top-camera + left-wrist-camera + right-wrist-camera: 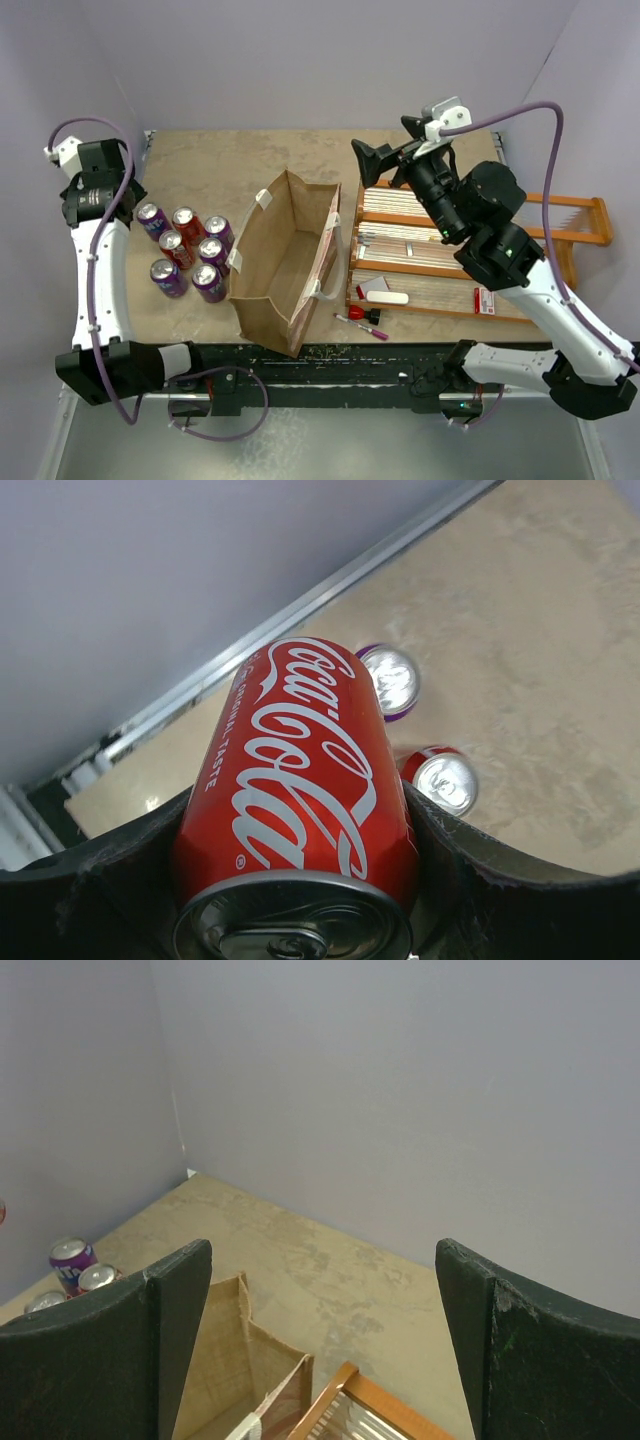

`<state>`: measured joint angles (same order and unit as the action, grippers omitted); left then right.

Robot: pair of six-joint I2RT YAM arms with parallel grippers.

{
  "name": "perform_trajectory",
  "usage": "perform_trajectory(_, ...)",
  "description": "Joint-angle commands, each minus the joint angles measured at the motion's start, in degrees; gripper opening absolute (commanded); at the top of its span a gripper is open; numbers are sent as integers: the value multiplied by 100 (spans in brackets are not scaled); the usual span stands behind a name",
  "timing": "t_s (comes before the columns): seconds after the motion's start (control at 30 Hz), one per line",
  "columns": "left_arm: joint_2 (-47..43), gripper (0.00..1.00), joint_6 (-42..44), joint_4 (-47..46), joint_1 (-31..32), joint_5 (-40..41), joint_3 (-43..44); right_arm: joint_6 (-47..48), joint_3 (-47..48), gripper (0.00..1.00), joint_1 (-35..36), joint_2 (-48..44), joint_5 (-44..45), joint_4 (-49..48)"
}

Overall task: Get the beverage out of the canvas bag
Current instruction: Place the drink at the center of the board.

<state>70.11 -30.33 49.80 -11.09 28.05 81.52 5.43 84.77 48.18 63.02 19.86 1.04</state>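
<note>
A red Coca-Cola can (300, 780), the beverage, lies gripped between the two dark fingers of my left gripper (295, 875), held above the table at the far left. The canvas bag (285, 262) stands open at the table's middle, tan with white handles; the part of its inside that I see shows only bare fabric. My right gripper (392, 145) hangs open and empty, high over the bag's far right corner (245, 1360). In the top view the left wrist (95, 190) hides the held can.
Several purple and red cans (186, 252) stand in a cluster left of the bag; two of them (418, 730) show under the held can. An orange wooden-framed rack (440, 250) lies right of the bag, with a marker (362, 326) at its near edge.
</note>
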Motion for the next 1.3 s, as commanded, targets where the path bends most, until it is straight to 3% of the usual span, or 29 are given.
perform_trajectory(0.0,-107,0,-838,176,-272,-248,138,7,-55,94,-28,-259,-64,-151)
perform_trajectory(0.2,-27,0,-923,-213,-744,-691,-598,325,-238,100,-28,-396,21,-98)
perform_trajectory(0.63,602,0,-921,-1802,-1331,-1659,-1935,821,-740,100,-28,-815,434,-210)
perform_trajectory(1.1,1331,0,-1080,-2572,-1752,-2275,-2367,884,-731,100,-28,-871,546,-175)
perform_trajectory(1.27,1593,8,-1116,-2384,-1747,-2444,-2348,827,-680,100,-28,-843,476,-144)
